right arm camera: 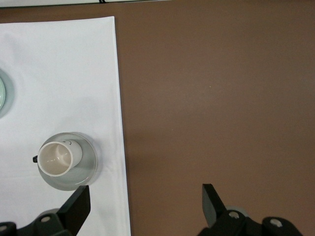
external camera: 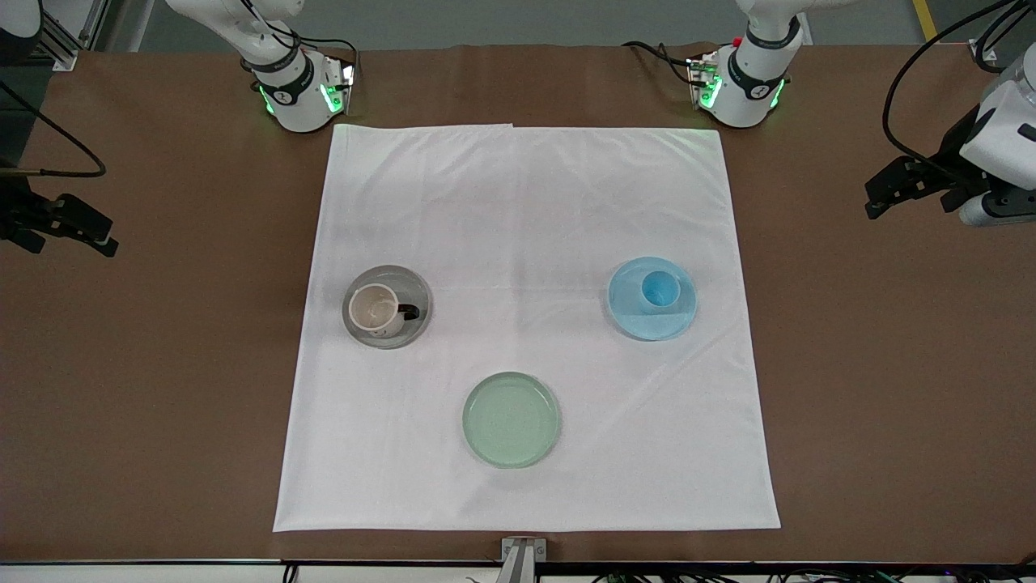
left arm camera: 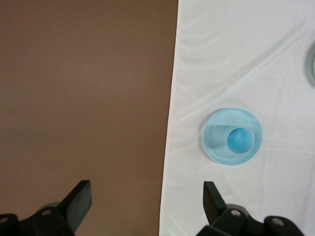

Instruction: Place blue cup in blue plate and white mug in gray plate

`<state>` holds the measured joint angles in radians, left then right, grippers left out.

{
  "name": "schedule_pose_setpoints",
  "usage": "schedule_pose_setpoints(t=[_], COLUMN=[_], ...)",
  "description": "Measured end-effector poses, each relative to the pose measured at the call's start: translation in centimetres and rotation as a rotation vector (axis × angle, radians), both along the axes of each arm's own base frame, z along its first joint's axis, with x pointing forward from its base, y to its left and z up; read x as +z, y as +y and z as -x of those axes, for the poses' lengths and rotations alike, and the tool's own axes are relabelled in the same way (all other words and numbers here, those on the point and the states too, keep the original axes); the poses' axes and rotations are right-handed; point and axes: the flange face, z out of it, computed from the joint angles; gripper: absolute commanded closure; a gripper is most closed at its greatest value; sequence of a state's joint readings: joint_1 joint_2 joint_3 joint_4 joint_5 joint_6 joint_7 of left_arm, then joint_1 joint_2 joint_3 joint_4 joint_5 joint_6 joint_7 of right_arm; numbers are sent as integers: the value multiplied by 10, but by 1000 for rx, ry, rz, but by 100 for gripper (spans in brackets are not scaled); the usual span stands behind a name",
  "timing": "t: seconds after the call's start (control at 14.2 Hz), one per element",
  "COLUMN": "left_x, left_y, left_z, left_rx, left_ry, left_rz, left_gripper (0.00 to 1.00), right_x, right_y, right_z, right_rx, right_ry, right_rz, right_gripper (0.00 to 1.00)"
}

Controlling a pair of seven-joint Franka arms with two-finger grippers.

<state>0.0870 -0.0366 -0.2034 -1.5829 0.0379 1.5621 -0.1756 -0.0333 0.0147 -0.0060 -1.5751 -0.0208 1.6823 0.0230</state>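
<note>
Over bare table, left claw [left arm camera: 145, 199] and right claw [right arm camera: 145, 201] wide open, empty

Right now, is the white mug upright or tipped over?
Upright: the white mug stands on the gray plate, its open mouth facing up.

Even, bright light falls from overhead across my surface [external camera: 162, 364], and shadows stay short and soft. The white cloth [external camera: 526, 243] is washed nearly flat, its creases barely showing, with a faint green tint at its 12 o'clock edge from the glowing rings on my bases. The pale green plate [external camera: 511, 419] carries a mild sheen along its rim. The gray plate [external camera: 387, 306] shows a soft highlight at 12 o'clock. In both wrist views my own jaws sit dark and blurred up close, while the cloth below stays reasonably sharp.
</note>
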Motion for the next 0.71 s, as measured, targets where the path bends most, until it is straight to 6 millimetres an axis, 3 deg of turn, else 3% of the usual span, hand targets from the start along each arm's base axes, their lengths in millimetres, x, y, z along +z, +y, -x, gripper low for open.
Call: schedule_pose_setpoints(t=[0.71], left_x=[6], left_y=[0], left_z=[4], left_rx=[-1], left_ry=[-8], left_rz=[-2], left_gripper=[0], right_x=[3], right_y=[3], right_z=[0], right_rx=[5], right_ry=[-8], right_rz=[0], right_gripper=[0])
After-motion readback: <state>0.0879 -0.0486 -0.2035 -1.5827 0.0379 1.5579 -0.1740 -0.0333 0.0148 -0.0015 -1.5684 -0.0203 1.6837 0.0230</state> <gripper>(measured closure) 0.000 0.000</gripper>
